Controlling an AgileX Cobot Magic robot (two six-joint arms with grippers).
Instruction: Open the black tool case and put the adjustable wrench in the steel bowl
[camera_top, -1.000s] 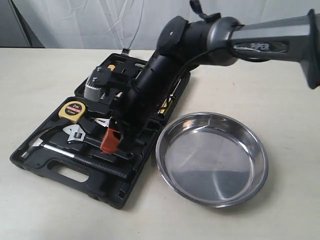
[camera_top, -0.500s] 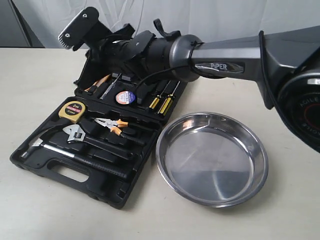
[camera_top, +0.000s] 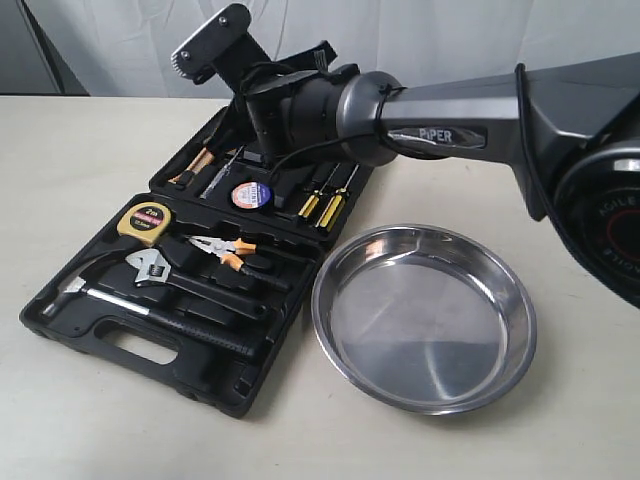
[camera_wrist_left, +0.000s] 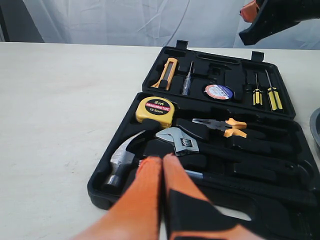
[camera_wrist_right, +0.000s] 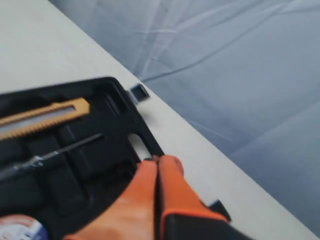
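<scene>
The black tool case (camera_top: 130, 345) lies open flat on the table. The adjustable wrench (camera_top: 160, 270), with a silver head and a black handle, rests in the near tray between the hammer and the pliers. It also shows in the left wrist view as the wrench (camera_wrist_left: 178, 141). The empty steel bowl (camera_top: 425, 315) stands just right of the case. My left gripper (camera_wrist_left: 162, 159) is shut and empty, hovering near the tray's front edge, short of the wrench head. My right gripper (camera_wrist_right: 157, 160) is shut on nothing, at the far rim of the lid (camera_wrist_right: 75, 165). In the exterior view its wrist hides its fingers.
The tray also holds a hammer (camera_top: 120, 300), a yellow tape measure (camera_top: 145, 220) and orange-handled pliers (camera_top: 225, 247). The lid holds screwdrivers (camera_top: 325, 205), a tape roll (camera_top: 250, 194) and a yellow knife (camera_wrist_right: 45, 117). The right arm (camera_top: 420, 110) spans above the lid.
The right arm has lifted from low over the tray to above the lid's far edge, and the tools it covered now show. Wrench and bowl have not moved.
</scene>
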